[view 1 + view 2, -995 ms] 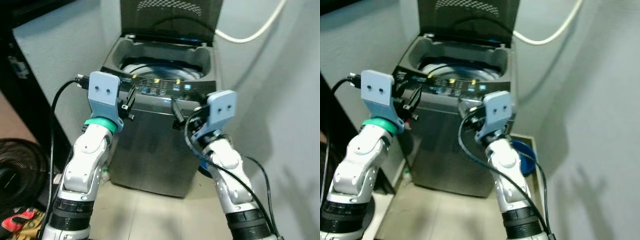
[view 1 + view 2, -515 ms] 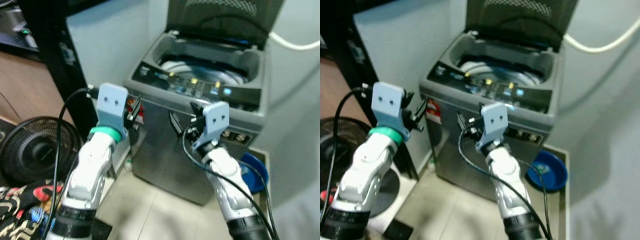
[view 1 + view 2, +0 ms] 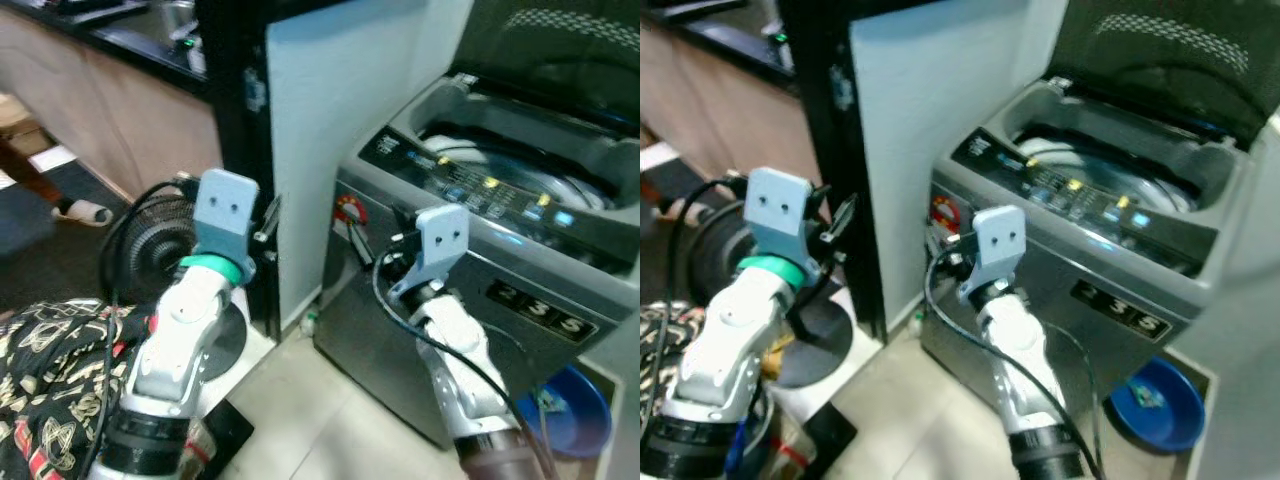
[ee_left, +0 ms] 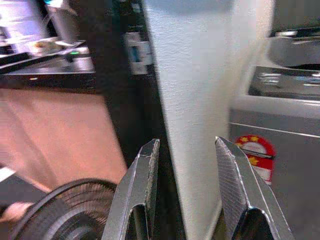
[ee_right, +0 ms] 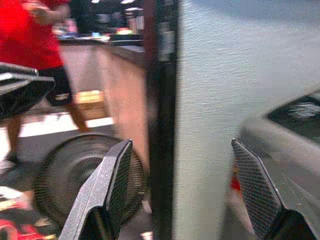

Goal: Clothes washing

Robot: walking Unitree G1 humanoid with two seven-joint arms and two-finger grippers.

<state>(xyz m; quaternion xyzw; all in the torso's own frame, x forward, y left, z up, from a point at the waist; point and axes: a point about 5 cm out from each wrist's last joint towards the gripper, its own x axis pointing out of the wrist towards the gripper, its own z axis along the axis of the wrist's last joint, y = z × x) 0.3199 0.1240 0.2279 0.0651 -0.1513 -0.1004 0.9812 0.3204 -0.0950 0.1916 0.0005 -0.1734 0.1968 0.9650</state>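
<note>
open-lid washing machine (image 3: 520,250) blocks the right, white partition wall (image 3: 330,120) dead ahead, floor fan (image 3: 150,250) and patterned clothes pile (image 3: 50,380) crowd left; bare tile floor (image 3: 300,400) between is passable

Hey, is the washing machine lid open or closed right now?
Open. The dark lid stands raised behind the washing machine, leaving the tub's rim exposed. Whether clothes are inside cannot be told.

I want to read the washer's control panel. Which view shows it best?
The left eye view: the control panel lies open and close. The right eye view shows it smaller; the left wrist view catches only a blurred corner.
</note>
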